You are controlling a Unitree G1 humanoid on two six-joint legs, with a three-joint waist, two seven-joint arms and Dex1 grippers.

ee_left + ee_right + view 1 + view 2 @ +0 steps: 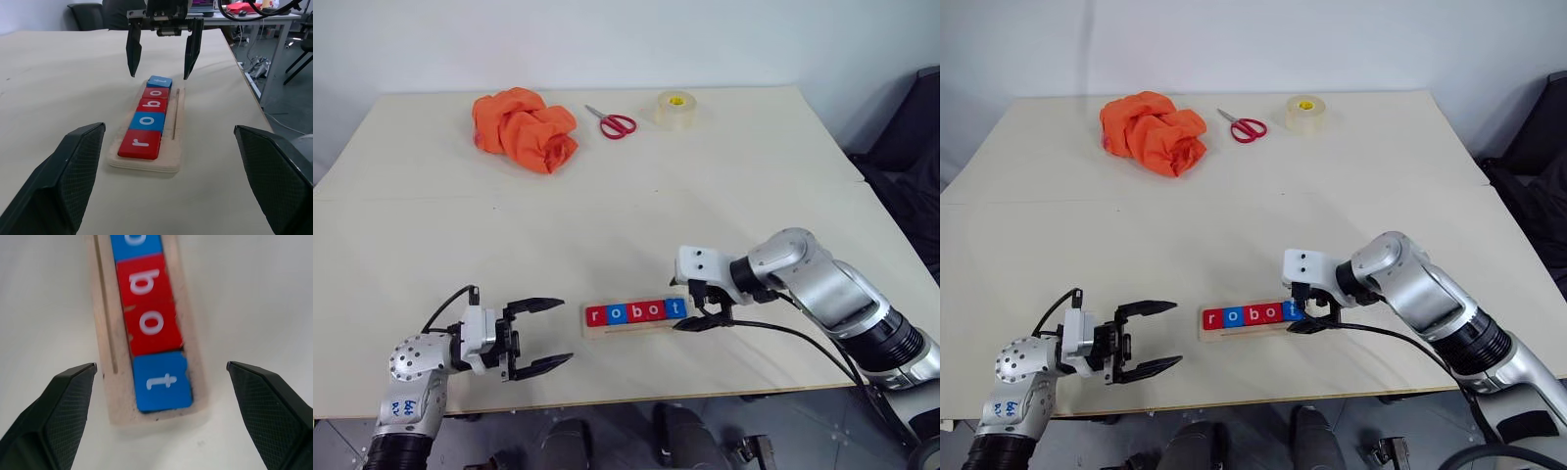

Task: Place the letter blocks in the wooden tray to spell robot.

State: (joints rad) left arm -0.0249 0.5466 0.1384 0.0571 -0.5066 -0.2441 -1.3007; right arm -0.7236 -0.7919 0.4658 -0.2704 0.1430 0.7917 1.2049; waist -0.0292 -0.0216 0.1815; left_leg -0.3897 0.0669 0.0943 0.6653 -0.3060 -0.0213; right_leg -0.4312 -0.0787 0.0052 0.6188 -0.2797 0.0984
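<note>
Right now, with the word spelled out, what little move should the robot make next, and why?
Probably lift the right gripper up and away. All five letter blocks lie in the wooden tray reading robot, and its fingers stand open around the blue t, gripping nothing.

**Both grippers open, arms low over the near edge**

The left gripper [540, 339] sits level at the near left, pointing right, its two black fingers [536, 305] spread wide apart and holding nothing. The right arm bends in from the right, wrist tilted downward; the right gripper [162, 49] hangs with fingers parted, gripping nothing.
</note>
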